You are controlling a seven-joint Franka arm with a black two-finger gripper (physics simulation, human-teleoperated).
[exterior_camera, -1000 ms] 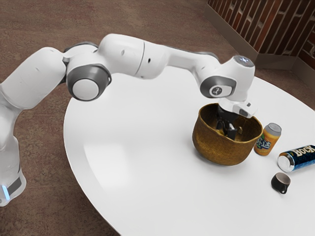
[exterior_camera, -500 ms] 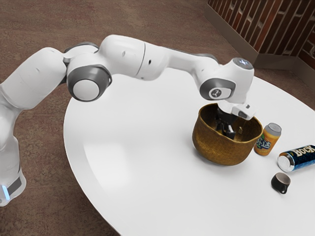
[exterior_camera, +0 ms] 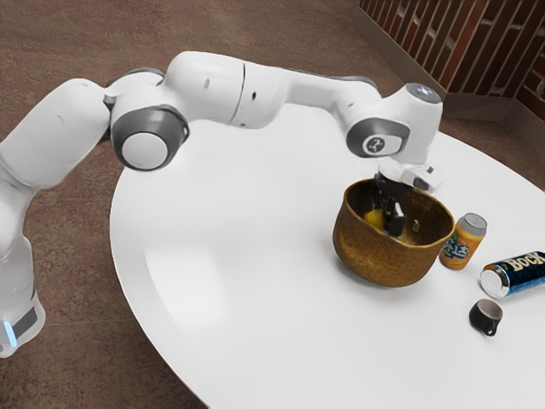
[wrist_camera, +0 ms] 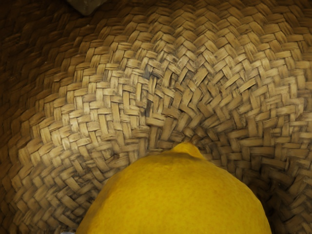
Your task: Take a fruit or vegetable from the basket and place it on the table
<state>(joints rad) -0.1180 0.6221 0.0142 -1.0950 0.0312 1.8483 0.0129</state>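
The lemon (exterior_camera: 375, 219) is inside the basket (exterior_camera: 379, 256), right of centre in the exterior view, and the gripper (exterior_camera: 387, 221) is pinching it. Its yellow skin shows beside the black fingers, below the level of the basket's back rim and partly hidden by the finger nearer the camera. In the wrist view the lemon is large and close under the hand, its pointed tip facing away from the gripper, with the woven inside of the basket behind and around it.

The basket is brown and stands upright on the white table (exterior_camera: 255, 341). Above it the arm (exterior_camera: 221, 94) comes in from the left edge of the exterior view, runs across the upper part of the frame and bends down, so that the fingers reach through the basket's opening.

Just to the right of the basket, an orange can (exterior_camera: 462, 242) stands upright. Farther right, at the frame's edge, a blue can (exterior_camera: 518, 274) lies on its side, its silver end toward the basket. Below that, in the lower right, is a small black cup (exterior_camera: 486, 316), near the blue can but apart from it. Brown floor (exterior_camera: 281, 30) shows beyond the table, and a brick wall (exterior_camera: 460, 43) fills the upper right corner.
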